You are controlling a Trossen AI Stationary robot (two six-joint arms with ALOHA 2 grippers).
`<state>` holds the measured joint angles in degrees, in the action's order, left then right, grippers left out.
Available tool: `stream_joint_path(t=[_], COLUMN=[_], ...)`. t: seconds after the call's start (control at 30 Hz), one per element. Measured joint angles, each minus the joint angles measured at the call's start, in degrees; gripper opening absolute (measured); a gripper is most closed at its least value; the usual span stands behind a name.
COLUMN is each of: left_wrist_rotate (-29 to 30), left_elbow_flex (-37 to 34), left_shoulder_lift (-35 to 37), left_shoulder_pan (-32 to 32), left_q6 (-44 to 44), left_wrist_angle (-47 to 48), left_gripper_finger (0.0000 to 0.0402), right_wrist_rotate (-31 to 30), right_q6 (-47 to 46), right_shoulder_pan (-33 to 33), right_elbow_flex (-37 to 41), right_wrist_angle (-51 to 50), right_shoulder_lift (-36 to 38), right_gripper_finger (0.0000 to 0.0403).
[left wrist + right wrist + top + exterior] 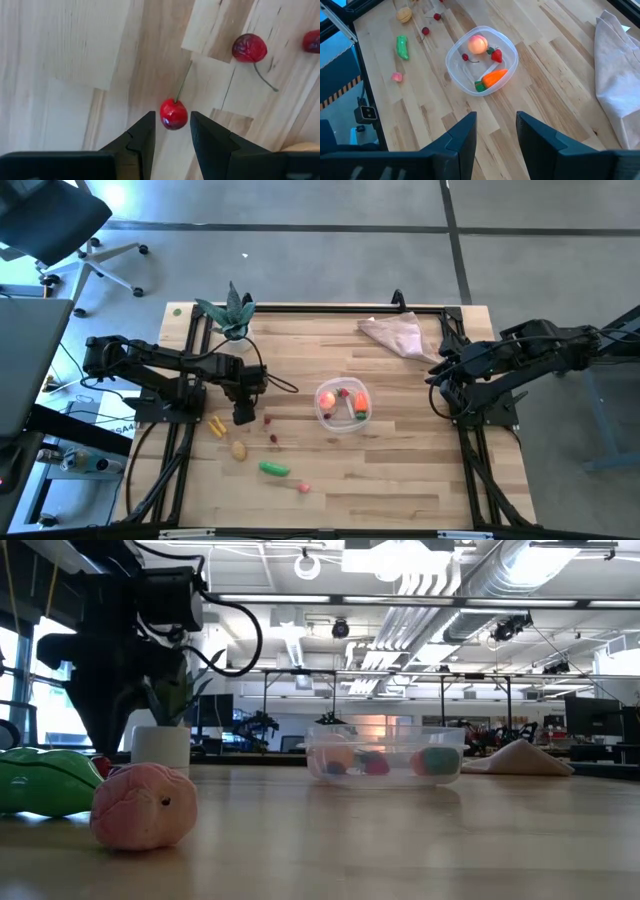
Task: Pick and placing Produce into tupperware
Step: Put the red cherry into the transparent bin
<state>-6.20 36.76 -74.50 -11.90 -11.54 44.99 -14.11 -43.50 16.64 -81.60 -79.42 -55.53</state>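
Observation:
My left gripper [172, 131] points down at the table's left part [243, 416] and is open. One finger stands on each side of a small red cherry [173, 114], whose stem points away; a narrow gap shows on both sides, and the cherry lies on the wood. Two more cherries [249, 47] lie close by. The clear round tupperware [343, 405] stands mid-table and holds a peach [478, 44], a carrot [494, 77], a strawberry and a cherry. My right gripper [496, 125] hangs open, high over the table's right side [437, 375].
Loose produce lies near the front left: a yellow piece [216, 425], a beige potato [238, 449], a green pod [274, 468] and a pink piece [303, 487]. A potted plant [232, 315] stands at the far left. A pinkish cloth [395, 335] lies at the far right.

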Motion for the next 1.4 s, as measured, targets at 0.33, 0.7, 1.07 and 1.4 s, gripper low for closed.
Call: stream_joint_path(t=[0.33,0.7,1.07,1.4], left_wrist_rotate=[-0.87,-0.85,-0.87,-2.32], left_elbow_flex=[0.01,0.01,0.01,0.01], left_shoulder_lift=[-0.23,-3.11,-3.93,-3.93], left_shoulder_pan=[0.00,0.00,0.00,-0.02], left_q6=[0.62,-0.47,-0.77,-0.20], left_wrist_angle=[-0.18,-1.64,-1.86,-1.61], left_gripper_finger=[0.0113,0.0113,0.0113,0.0113], right_wrist_rotate=[-0.02,-0.01,-0.01,-0.02], right_q6=[0.00,0.01,0.01,0.00], right_shoulder_pan=[0.00,0.00,0.00,0.00], right_elbow_flex=[0.00,-0.01,-0.01,0.00], right_wrist_angle=[0.02,0.01,0.01,0.00], right_shoulder_lift=[-0.02,0.00,-0.01,0.00], right_gripper_finger=[0.0130,0.0130,0.0130,0.0130])
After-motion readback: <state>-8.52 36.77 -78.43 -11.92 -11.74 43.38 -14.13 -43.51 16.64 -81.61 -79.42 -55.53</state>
